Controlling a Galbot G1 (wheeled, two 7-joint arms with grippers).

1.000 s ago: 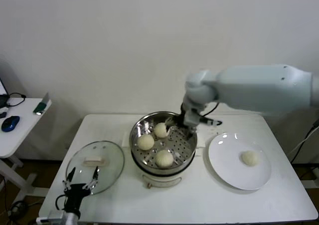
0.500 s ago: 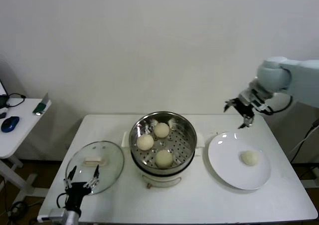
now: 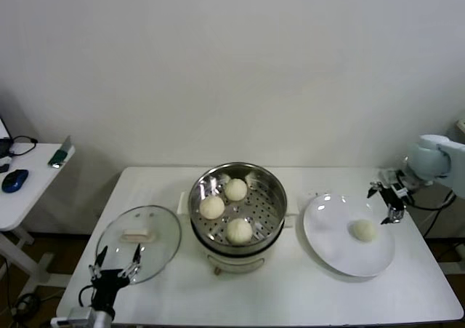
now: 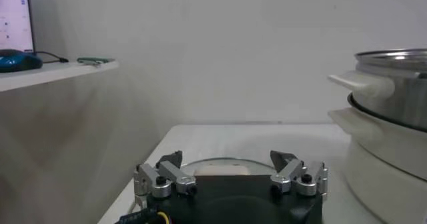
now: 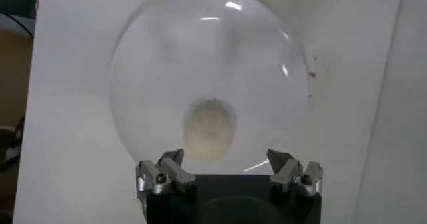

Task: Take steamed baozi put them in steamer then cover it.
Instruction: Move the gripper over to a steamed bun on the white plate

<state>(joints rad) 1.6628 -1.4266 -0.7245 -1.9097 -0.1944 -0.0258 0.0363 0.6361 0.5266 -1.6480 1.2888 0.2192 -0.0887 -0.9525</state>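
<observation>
The left claw (image 3: 114,265) sits at the near edge of the white rectangular surface (image 3: 290,292), well to the left of the large round shiny stainless-steel steamer (image 3: 270,212), with its fingers spread and nothing between them. Just beyond it, still left of the steamer, a round clear glass lid (image 3: 139,233) with a pale handle lies flat on the surface; in the left wrist view the lid (image 4: 220,167) shows just past the open fingertips of the left claw (image 4: 230,168), and the steamer (image 4: 393,85) on its white cooker base (image 4: 380,159) rises nearby.

Inside the steamer, three small round cream-white steamed baozi rest on the perforated floor: one (image 3: 239,230) nearest the front, one (image 3: 212,207) toward the lid's side, and one (image 3: 235,189) toward the back.

To the right of the steamer, just beside it, a flat round white plate (image 3: 327,230) carries a fourth cream-white baozi (image 3: 364,230), which sits apart from the plate's rim. The right claw (image 3: 386,201) hovers above the plate's far right edge, well away from the steamer, with its fingers spread wide and empty. In the right wrist view the right claw (image 5: 229,166) looks straight down on the plate (image 5: 147,59), and the lone baozi (image 5: 209,129) lies below the gap between the open fingers, untouched.
</observation>
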